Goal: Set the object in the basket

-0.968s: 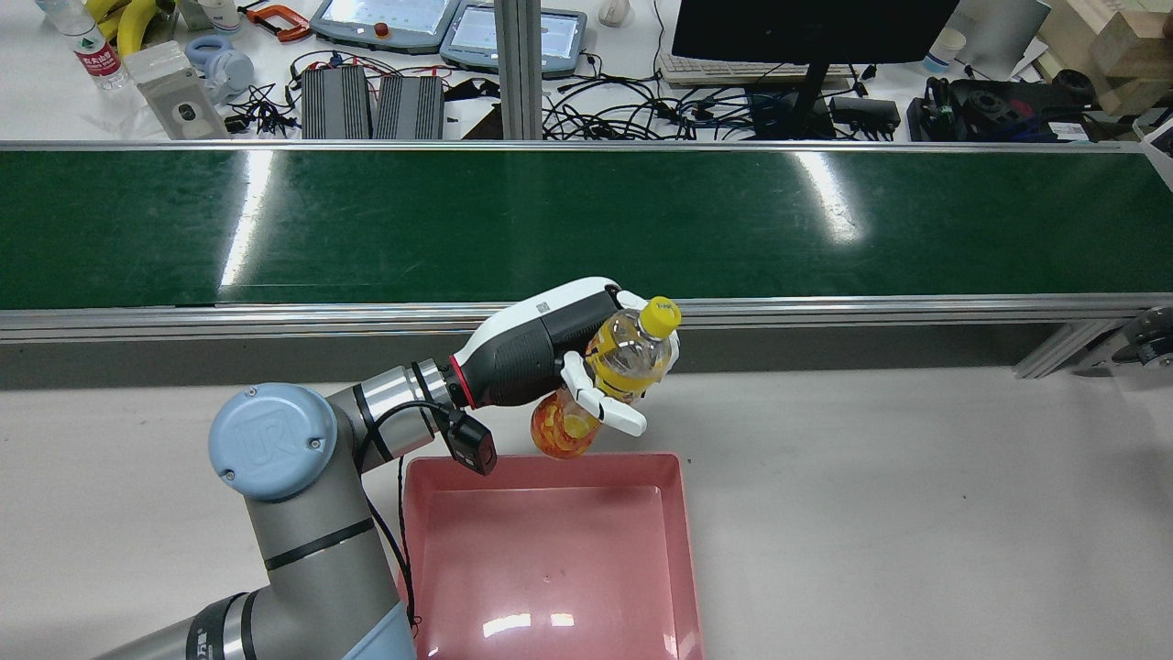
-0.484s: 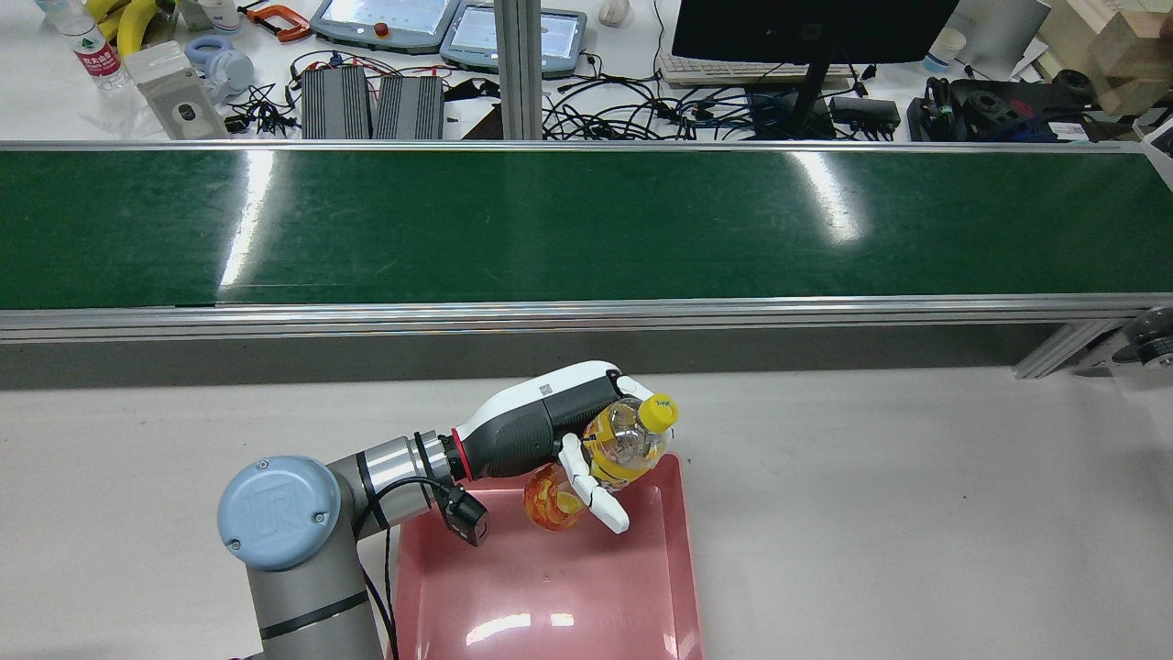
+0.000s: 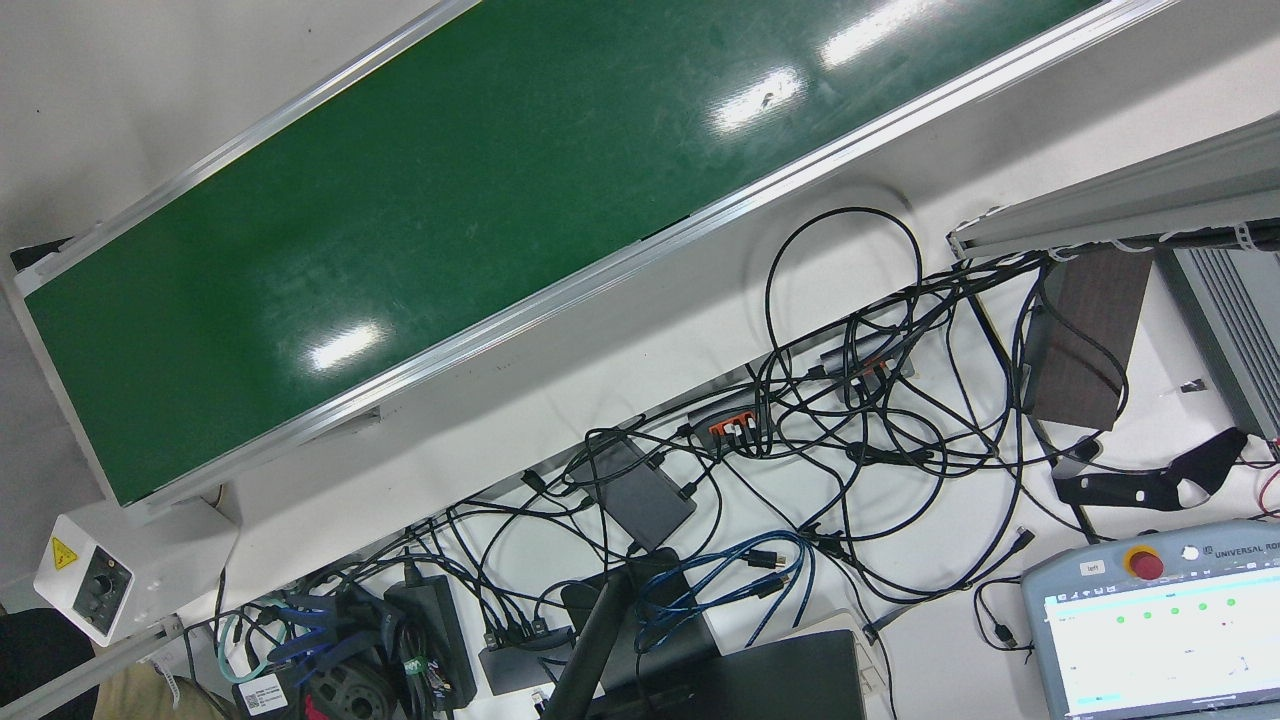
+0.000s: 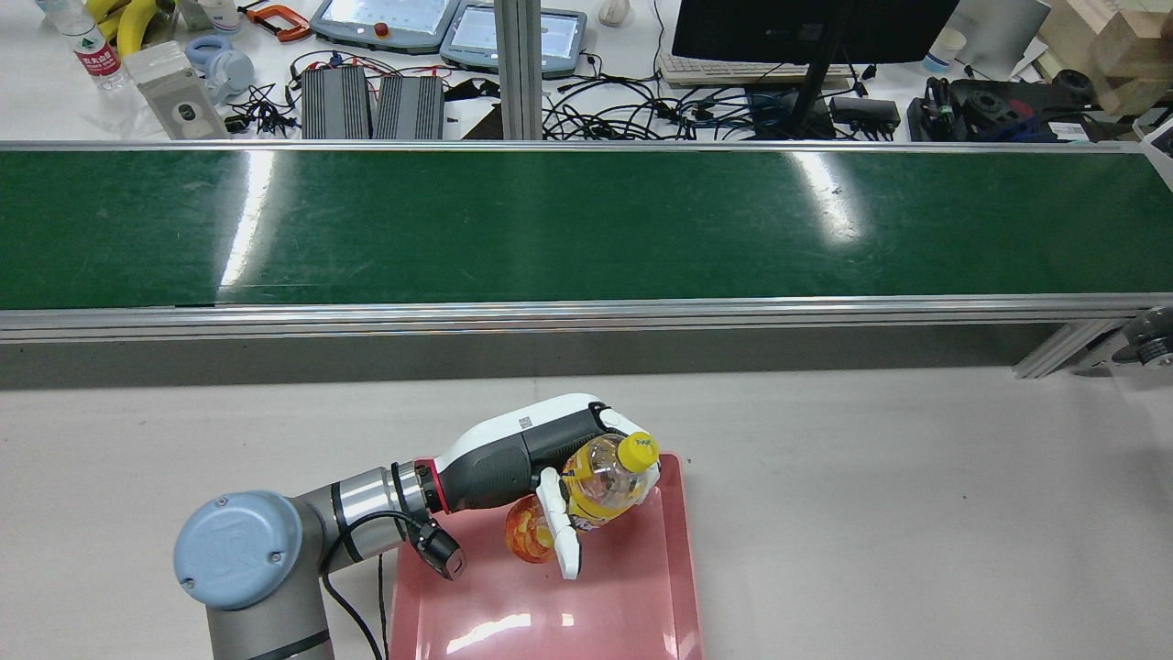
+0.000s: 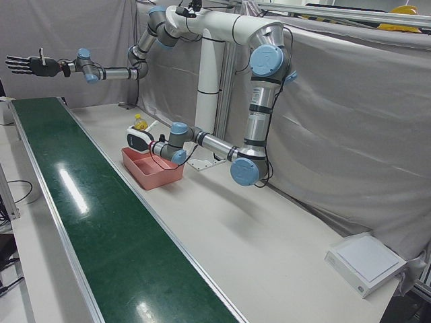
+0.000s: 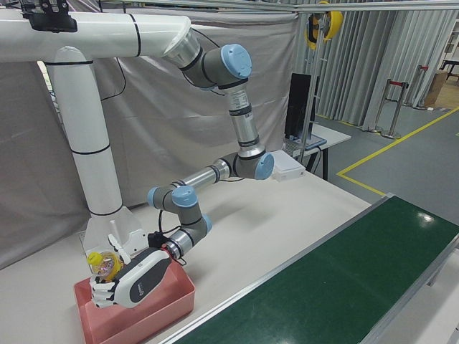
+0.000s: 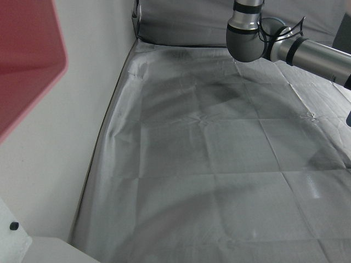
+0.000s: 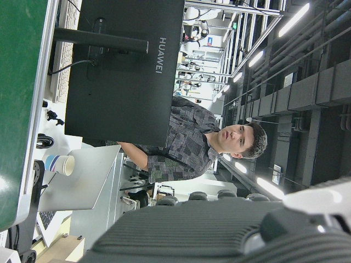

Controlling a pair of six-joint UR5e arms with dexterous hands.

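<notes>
Carried back from the conveyor edge, the bottle point(image 4: 600, 486) is now held over the basket point(image 4: 674, 587), clasped in the left hand point(image 4: 550, 458); lowering and finger release are judged due, while the right hand point(image 5: 23, 64) is spread wide.

Bottle point(image 4: 600, 490): clear plastic, yellow cap, yellow label, orange-yellow drink inside. Tilted, cap pointing up and away from my wrist, gripped in my left hand point(image 4: 541, 463), fingers wrapped round its middle.

Basket point(image 4: 641, 587): shallow pink rectangular tray, lying directly beneath my left hand, the bottle above its far end.
</notes>
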